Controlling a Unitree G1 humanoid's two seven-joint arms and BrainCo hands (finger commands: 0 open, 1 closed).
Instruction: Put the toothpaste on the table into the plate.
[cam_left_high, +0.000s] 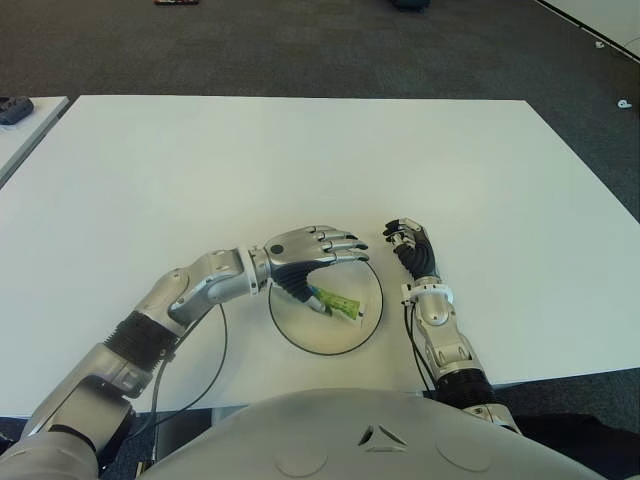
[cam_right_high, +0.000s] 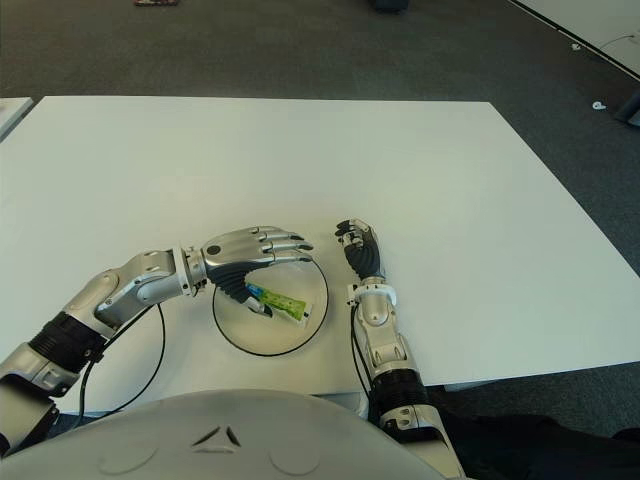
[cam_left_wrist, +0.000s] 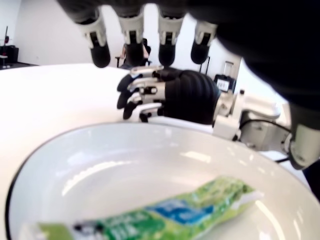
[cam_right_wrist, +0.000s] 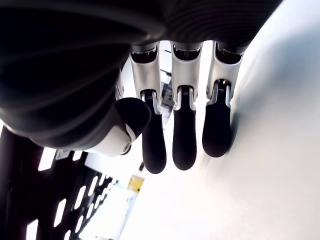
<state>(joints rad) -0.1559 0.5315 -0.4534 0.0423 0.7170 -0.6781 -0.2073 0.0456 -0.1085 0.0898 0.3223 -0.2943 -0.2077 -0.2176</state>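
Toothpaste (cam_left_high: 335, 302) sits in the plate (cam_left_high: 372, 322), lower centre, under our left hand (cam_left_high: 305, 252), whose spread fingers (cam_left_wrist: 131, 35) hold nothing. A careless pull-back could drag the tube out. Right hand (cam_left_high: 412, 248) waits beside the plate on the worktop (cam_left_high: 300, 160), curled, empty.

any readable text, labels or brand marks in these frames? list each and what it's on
None can be read.
The toothpaste lying in the plate has blue print on its green tube, too blurred to read even in the left wrist view.
A small triangular emblem on the robot's torso is a mark, not letters.
The left hand, over the plate, the right hand beside it, and the table show no markings.
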